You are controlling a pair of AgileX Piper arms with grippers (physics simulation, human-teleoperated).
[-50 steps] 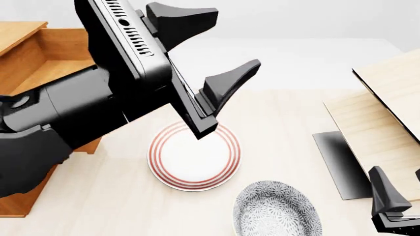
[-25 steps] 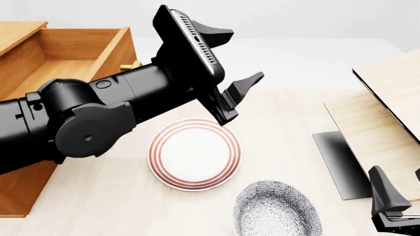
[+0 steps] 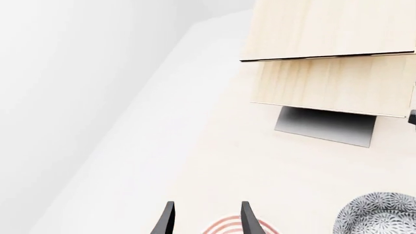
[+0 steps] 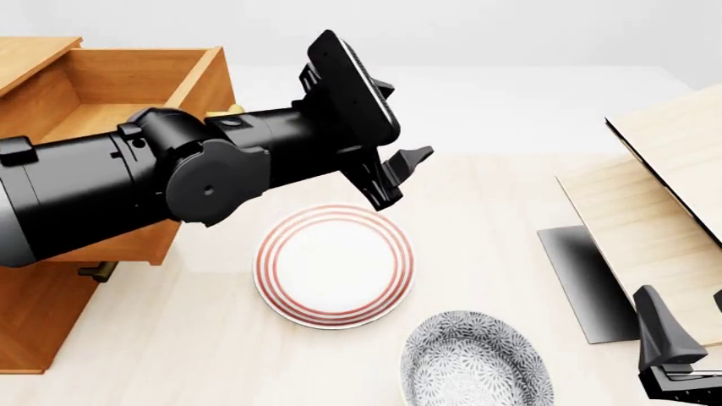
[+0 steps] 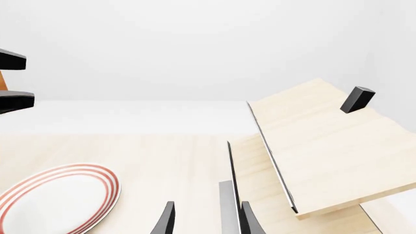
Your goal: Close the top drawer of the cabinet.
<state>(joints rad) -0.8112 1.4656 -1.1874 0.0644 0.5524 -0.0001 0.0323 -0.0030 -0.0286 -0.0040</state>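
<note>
The cabinet (image 4: 34, 326) of orange-brown wood stands at the table's left edge. Its top drawer (image 4: 107, 80) is pulled out toward the right, showing a plain wooden inside. A bit of the drawer's brass handle (image 4: 232, 110) shows on its front, just behind my left arm. My left gripper (image 4: 407, 118) hangs to the right of the drawer front, pointing away from it, open and empty. The left wrist view also shows the left gripper (image 3: 206, 217) open. My right gripper (image 4: 688, 338) sits open at the near right corner, and the right gripper (image 5: 206, 217) holds nothing.
A white plate with red rings (image 4: 334, 266) lies below the left gripper, with a patterned bowl (image 4: 476, 359) nearer me. At the right stands a pale wood structure (image 4: 660, 194) with a black panel (image 4: 587, 283). A lower brass handle (image 4: 96, 271) juts from the cabinet.
My left arm has swung down and back with its wrist turning, so the gripper looks smaller and sits farther right. The drawer's front and handle have come into sight. The right gripper has not moved.
</note>
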